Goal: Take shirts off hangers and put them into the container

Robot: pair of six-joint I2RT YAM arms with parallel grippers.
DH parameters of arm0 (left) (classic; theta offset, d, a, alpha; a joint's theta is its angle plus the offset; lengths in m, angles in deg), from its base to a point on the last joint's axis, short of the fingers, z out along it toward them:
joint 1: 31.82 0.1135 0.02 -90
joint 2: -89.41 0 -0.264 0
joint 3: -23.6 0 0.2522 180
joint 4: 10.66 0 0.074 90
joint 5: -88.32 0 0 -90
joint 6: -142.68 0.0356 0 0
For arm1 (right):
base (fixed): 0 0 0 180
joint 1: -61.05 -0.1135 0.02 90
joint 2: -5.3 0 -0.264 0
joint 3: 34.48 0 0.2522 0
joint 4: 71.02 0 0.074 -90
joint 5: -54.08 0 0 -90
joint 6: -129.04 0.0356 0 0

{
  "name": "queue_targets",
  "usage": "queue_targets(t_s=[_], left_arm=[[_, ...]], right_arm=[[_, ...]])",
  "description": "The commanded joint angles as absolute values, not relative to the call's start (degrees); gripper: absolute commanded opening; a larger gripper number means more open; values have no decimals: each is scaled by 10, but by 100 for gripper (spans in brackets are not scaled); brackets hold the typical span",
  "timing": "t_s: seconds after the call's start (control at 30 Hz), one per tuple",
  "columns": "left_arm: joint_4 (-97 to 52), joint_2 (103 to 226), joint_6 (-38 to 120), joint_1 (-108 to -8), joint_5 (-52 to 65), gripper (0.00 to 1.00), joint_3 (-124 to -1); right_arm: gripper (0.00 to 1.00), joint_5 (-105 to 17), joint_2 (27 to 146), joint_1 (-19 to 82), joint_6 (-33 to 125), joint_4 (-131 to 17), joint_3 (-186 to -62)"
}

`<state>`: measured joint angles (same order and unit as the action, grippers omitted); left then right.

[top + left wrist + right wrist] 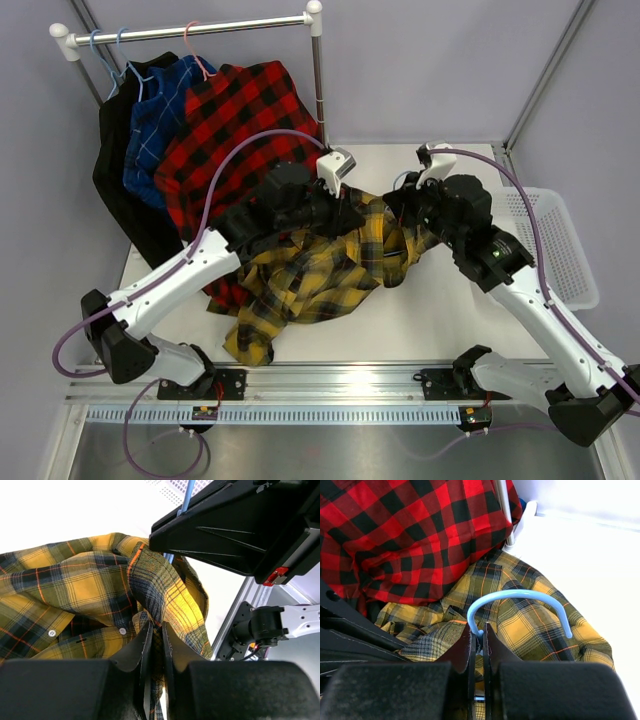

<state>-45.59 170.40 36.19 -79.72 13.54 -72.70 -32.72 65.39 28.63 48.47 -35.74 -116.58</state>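
Mid-frame, the right gripper point(478, 630) is closed on the light blue hanger point(520, 596). The left gripper point(156, 627) clamps the yellow shirt point(320, 275); draw fabric off steadily. The container point(560, 245) sits at the right edge.

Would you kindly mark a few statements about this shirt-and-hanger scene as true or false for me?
1. The yellow plaid shirt lies in the white basket. False: it is held up between the two arms, and no shirt shows in the basket.
2. The right end effector is shut on a light blue hanger. True.
3. The red plaid shirt hangs from the rail. True.
4. The left end effector stands wide open with nothing in it. False: its jaws are closed on a fold of the yellow plaid shirt.
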Motion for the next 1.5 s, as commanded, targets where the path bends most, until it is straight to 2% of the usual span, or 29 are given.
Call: queue_targets(t_s=[0.0, 0.37, 0.6, 0.8, 1.0, 1.17, 1.37, 1.47], left_arm=[[-436, 1655, 378, -795, 71, 12, -710], [-310, 1529, 362, -793, -6, 14, -569], [-370, 1470, 362, -792, 4, 11, -507], [-405, 1344, 333, -792, 9, 9, -440], [-456, 1304, 328, -792, 56, 9, -441], [-467, 1294, 317, -792, 120, 9, -465], [-463, 1322, 292, -792, 127, 10, -422], [-442, 1368, 267, -814, 134, 13, -396]], right_arm=[[0, -270, 631, 282, 477, -373, -1147], [0, -159, 636, 282, 500, -340, -1127], [0, -104, 644, 288, 492, -310, -1186], [0, -42, 675, 298, 458, -277, -1257], [0, -45, 691, 299, 478, -248, -1315], [0, 22, 739, 301, 482, -188, -1379], [0, -70, 711, 302, 501, -213, -1409], [0, -160, 684, 302, 494, -247, -1432]])
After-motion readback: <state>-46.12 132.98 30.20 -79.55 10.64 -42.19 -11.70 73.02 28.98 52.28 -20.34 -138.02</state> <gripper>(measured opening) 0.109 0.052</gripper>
